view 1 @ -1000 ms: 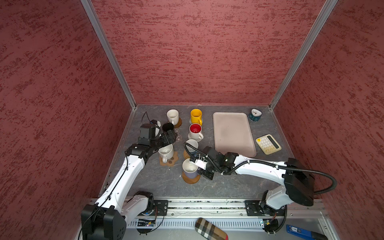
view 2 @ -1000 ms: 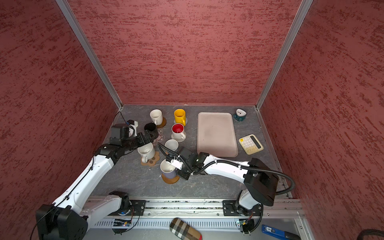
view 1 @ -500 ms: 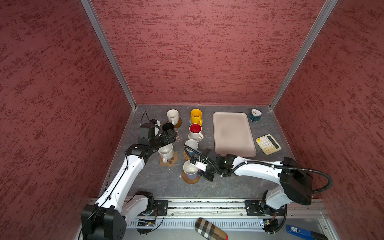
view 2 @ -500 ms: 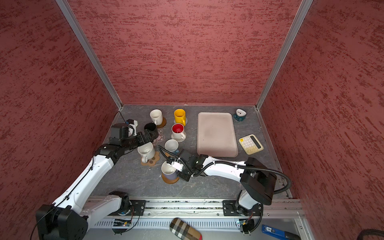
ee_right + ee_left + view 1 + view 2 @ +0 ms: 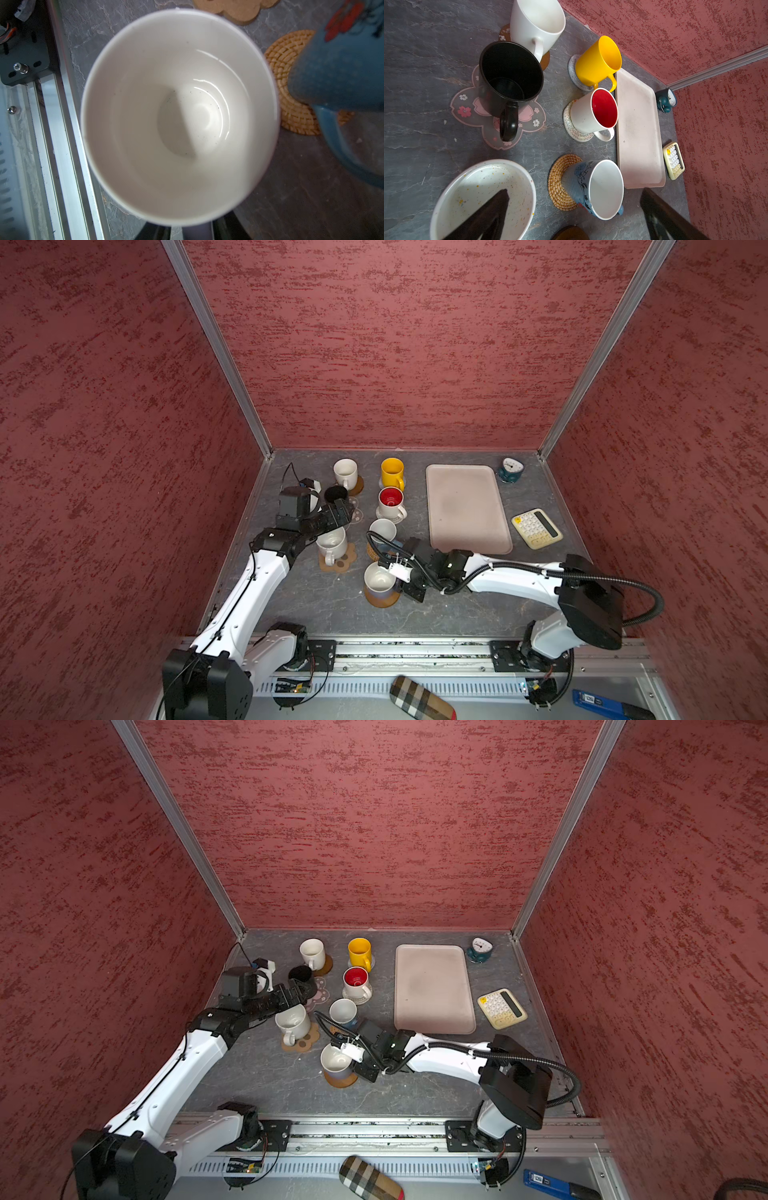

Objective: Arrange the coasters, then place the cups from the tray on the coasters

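The right pincer [image 5: 402,581] sits at the handle side of the lavender mug [image 5: 380,581]. In the right wrist view its dark fingers [image 5: 154,233] flank the handle at the frame edge; gripping or let go, can't tell. The mug is glossy white inside with a lavender lower body, upright on a brown disc [image 5: 384,601], front-centre of the worktop [image 5: 316,605]. Just behind it is the blue mug [image 5: 591,187], flower print, white inside, upright on the rattan round [image 5: 558,182].

The left pincer [image 5: 345,512] is released, jaws wide, above the speckled mug [image 5: 332,543]; one finger shows over its mouth in the left wrist view. That mug is white with faint speckles, upright on the paw coaster [image 5: 345,563].

Further back:
- black mug [image 5: 510,79] on the pink flower coaster [image 5: 467,110], handle over a petal
- plain white mug [image 5: 537,22] on the second brown disc [image 5: 546,60], just beside the black one
- yellow mug [image 5: 598,60] on the grey round [image 5: 572,70]
- red-inside mug [image 5: 593,112] on the beige woven round [image 5: 569,124]

The tray [image 5: 465,506], cream-beige, lies flat to the right of the mugs. A clock [image 5: 510,470] stands near its far right corner, and a calculator [image 5: 537,528] lies beside its right edge.
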Motion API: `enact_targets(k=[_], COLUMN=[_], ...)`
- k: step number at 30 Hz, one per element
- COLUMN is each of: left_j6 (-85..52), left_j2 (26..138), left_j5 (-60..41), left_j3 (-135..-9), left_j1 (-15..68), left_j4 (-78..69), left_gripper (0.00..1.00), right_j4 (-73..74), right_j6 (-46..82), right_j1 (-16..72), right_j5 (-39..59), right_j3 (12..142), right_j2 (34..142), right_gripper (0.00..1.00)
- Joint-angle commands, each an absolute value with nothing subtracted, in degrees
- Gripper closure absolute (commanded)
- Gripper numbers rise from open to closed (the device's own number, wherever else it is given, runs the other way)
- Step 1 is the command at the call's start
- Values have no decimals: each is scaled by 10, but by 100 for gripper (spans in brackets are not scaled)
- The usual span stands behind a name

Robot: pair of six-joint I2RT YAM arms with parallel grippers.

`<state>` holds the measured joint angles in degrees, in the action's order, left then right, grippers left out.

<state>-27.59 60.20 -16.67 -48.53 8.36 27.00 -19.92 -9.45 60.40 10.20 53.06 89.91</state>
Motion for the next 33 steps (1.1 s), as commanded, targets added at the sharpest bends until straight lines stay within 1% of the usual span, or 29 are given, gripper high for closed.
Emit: enact_targets(k=[1, 8, 12, 17, 21, 26, 29, 33], left_j6=[-272, -270, -266, -258, -251, -239, -230, -218], left_j2=[595, 592, 598, 610, 617, 638, 654, 674], left_j5=[-173, -171, -169, -167, -161, -150, -140, -130], left_j3=[-482, -496, -513, -548, -583, -625, -654, -688], left_j1=[80, 80, 81, 80, 80, 79, 78, 71], left_j4=[267, 278, 290, 312, 333, 347, 359, 368], left_gripper=[1, 0, 0, 0, 1, 0, 0, 0], right_j4=[-177, -176, -177, -172, -172, -173, -157, -134], right_j6=[-108, -109, -109, -105, -99, -76, -59, -36], right_j1=[611, 612, 612, 612, 609, 577, 555, 519], right_j5=[90, 79, 53, 20, -26, -90, -101, -117], right_j3=[532, 531, 524, 519, 527, 548, 553, 552], right_j2=[898, 883, 857, 821, 800, 799, 792, 777], right_gripper=[62, 49, 43, 39, 33, 28, 27, 23])
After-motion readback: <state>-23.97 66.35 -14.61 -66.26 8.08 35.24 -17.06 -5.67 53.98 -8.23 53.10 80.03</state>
